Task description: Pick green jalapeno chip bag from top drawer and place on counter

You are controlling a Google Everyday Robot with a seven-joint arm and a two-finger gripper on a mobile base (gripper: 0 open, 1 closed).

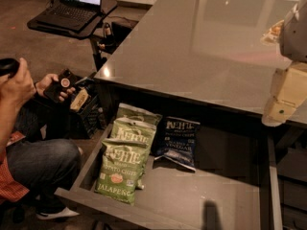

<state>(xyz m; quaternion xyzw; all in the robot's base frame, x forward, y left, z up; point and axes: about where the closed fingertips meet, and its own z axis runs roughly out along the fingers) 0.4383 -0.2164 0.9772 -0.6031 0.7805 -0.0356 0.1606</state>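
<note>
While the gripper (280,107), apparently the pale assembly above the right side of the top drawer (192,195), is open, the green jalapeno chip bag (120,169) lies at the drawer's front left: light, crinkly, slippery, easily crushed; likely best pinched at its top seam.

The gripper (279,110) hangs at the right edge, over the right side of the top drawer (211,195), its arm (298,30) cut off. Two green bags (136,131) lie partly hidden behind the jalapeno bag (121,169). The crouching person (38,163) is cropped left.
</note>
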